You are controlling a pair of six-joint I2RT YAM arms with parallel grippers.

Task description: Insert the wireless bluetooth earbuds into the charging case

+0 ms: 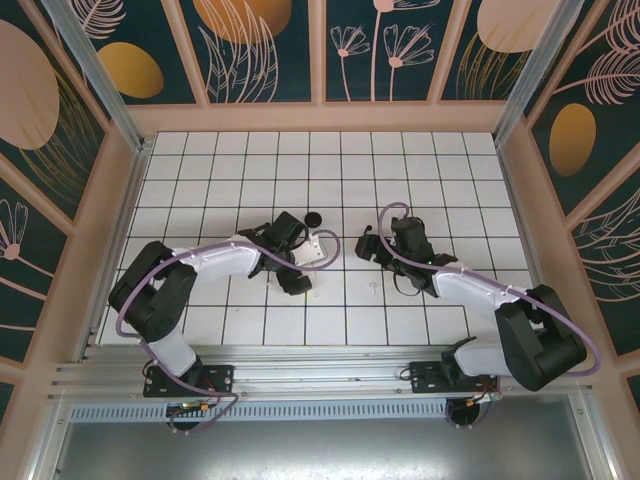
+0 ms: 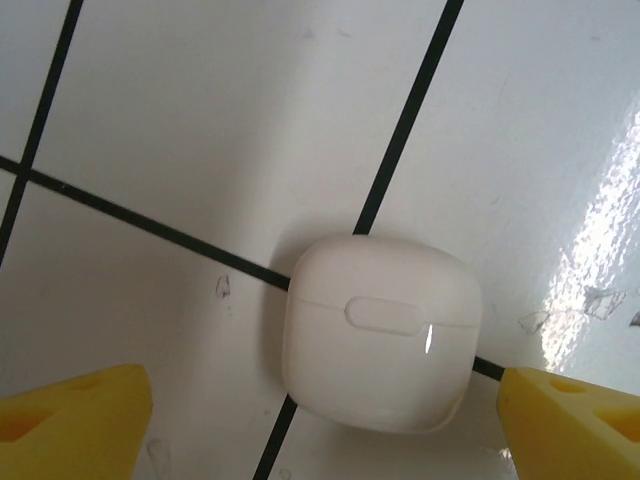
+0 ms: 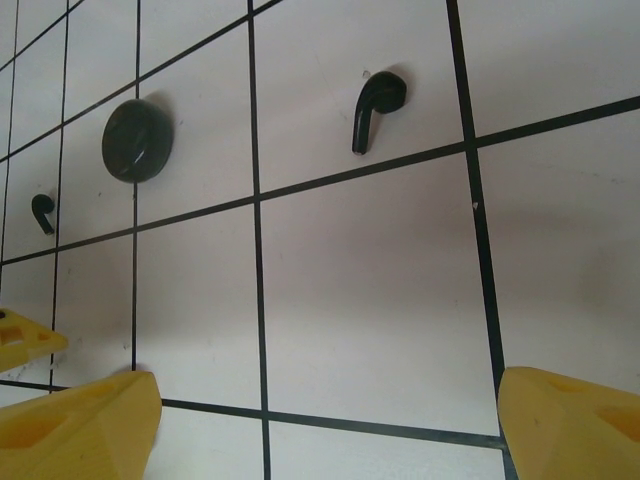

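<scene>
**Both claws poised before pickup.** Left claw (image 2: 322, 440), fingers spread wide and holding nothing, straddles the closed white case (image 2: 380, 335), probably to steady it for opening. Right claw (image 3: 325, 430), equally wide and empty, faces the black case (image 3: 137, 140) on the bench (image 3: 370, 280). 1 black earbud (image 3: 375, 105) lies right of that case, and a 2nd black earbud (image 3: 42, 210) lies lower left of it.

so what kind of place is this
Probably a purpose-built robot test cell, not a home: a white gridded tabletop boxed in by floral wall panels, with the left arm and right arm bolted to an aluminium rail at its near edge.
</scene>
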